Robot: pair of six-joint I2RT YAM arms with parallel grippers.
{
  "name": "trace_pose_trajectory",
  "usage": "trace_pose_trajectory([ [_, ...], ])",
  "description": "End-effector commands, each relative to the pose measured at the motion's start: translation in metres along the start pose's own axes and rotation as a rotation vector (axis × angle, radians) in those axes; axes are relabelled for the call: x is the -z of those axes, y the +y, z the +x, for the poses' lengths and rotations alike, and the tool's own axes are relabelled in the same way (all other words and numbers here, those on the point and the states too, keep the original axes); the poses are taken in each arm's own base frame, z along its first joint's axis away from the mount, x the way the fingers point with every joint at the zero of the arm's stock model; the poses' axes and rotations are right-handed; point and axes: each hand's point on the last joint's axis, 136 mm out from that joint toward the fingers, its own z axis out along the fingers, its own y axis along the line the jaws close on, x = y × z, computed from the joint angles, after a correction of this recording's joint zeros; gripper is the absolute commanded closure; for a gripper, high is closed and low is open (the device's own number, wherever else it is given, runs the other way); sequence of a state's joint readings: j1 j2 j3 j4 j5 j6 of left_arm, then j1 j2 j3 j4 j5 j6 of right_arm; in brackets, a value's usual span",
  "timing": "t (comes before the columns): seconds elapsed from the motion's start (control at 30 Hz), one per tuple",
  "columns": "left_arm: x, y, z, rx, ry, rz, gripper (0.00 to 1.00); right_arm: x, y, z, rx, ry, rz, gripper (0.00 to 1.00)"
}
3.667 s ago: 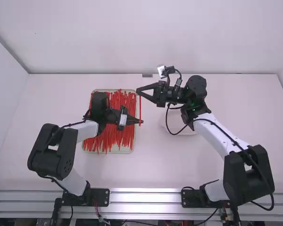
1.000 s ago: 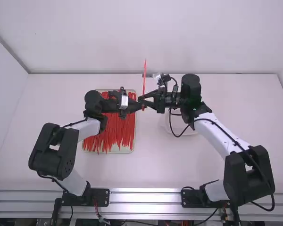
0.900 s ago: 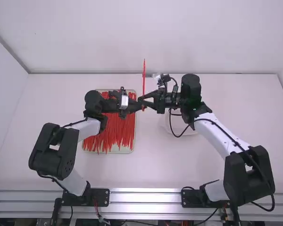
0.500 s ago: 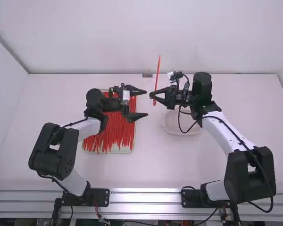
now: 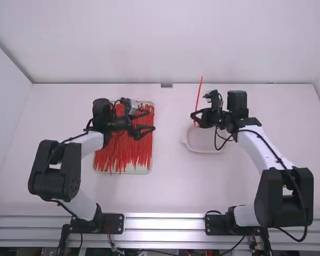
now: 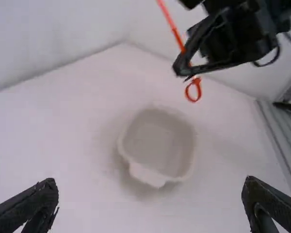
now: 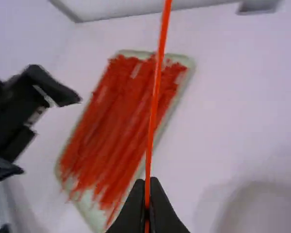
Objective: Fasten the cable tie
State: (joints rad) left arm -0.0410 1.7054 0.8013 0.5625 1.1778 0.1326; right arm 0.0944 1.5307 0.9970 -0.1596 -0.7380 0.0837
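A single red cable tie [image 5: 199,95] stands nearly upright in my right gripper [image 5: 195,118], which is shut on its lower end above the far left rim of the white bowl [image 5: 202,141]. In the left wrist view the tie's bottom end forms a small closed loop [image 6: 193,91] just below the right gripper [image 6: 191,65], hanging over the bowl [image 6: 157,145]. In the right wrist view my fingers [image 7: 136,199] pinch the tie [image 7: 157,82]. My left gripper [image 5: 148,120] is open and holds nothing, over the far right corner of the tray [image 5: 151,160].
The tray carries a pile of several loose red cable ties [image 5: 122,149], also in the right wrist view [image 7: 111,136] with the left gripper [image 7: 29,111] beside it. Bare white table lies between tray and bowl and along the front.
The left gripper has let go of the tie and drawn back left over the tray. The right gripper has carried the tie to the right, over the bowl's rim.
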Motion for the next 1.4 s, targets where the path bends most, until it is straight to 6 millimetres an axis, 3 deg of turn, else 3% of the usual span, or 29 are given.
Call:
trace_pose_trajectory([
  [0.0,0.001,0.018,0.010,-0.032,0.043,-0.097,0.01,0.001,-0.030,0.001,0.051,-0.010,0.221,1.00],
  [0.1,0.005,0.035,0.030,0.063,0.112,-0.211,0.01,-0.001,-0.056,0.017,-0.003,-0.016,0.363,1.00],
  [0.3,0.006,0.033,0.035,0.086,0.127,-0.209,0.01,0.003,-0.094,0.044,-0.110,-0.076,0.509,1.00],
  [0.5,0.005,0.034,0.033,0.078,0.120,-0.208,0.01,-0.003,-0.098,0.060,-0.101,-0.122,0.503,1.00],
  [0.6,0.005,0.034,0.033,0.093,0.118,-0.210,0.01,-0.003,-0.109,0.067,-0.130,-0.124,0.547,1.00],
  [0.8,0.004,0.028,0.032,0.097,0.112,-0.178,0.01,-0.026,-0.120,0.079,-0.139,-0.077,0.533,1.00],
  [1.0,0.004,0.030,0.032,0.099,0.114,-0.186,0.01,-0.031,-0.125,0.079,-0.154,-0.047,0.539,0.98],
  [1.07,0.005,0.030,0.032,0.108,0.113,-0.191,0.01,-0.030,-0.125,0.078,-0.155,-0.045,0.540,0.90],
  [1.1,0.005,0.033,0.031,0.128,0.108,-0.208,0.01,-0.030,-0.125,0.076,-0.154,-0.047,0.542,0.73],
  [1.17,0.005,0.035,0.030,0.131,0.105,-0.215,0.01,-0.030,-0.125,0.074,-0.151,-0.053,0.543,0.61],
  [1.2,0.005,0.035,0.029,0.124,0.101,-0.215,0.01,-0.030,-0.124,0.073,-0.148,-0.057,0.541,0.43],
  [1.3,0.005,0.036,0.023,0.147,0.081,-0.219,0.01,-0.029,-0.121,0.068,-0.143,-0.069,0.530,0.20],
  [1.33,0.005,0.036,0.019,0.160,0.068,-0.222,0.01,-0.028,-0.116,0.064,-0.139,-0.076,0.517,0.02],
  [1.37,0.006,0.035,0.016,0.162,0.062,-0.223,0.01,-0.027,-0.114,0.060,-0.135,-0.083,0.508,0.02],
])
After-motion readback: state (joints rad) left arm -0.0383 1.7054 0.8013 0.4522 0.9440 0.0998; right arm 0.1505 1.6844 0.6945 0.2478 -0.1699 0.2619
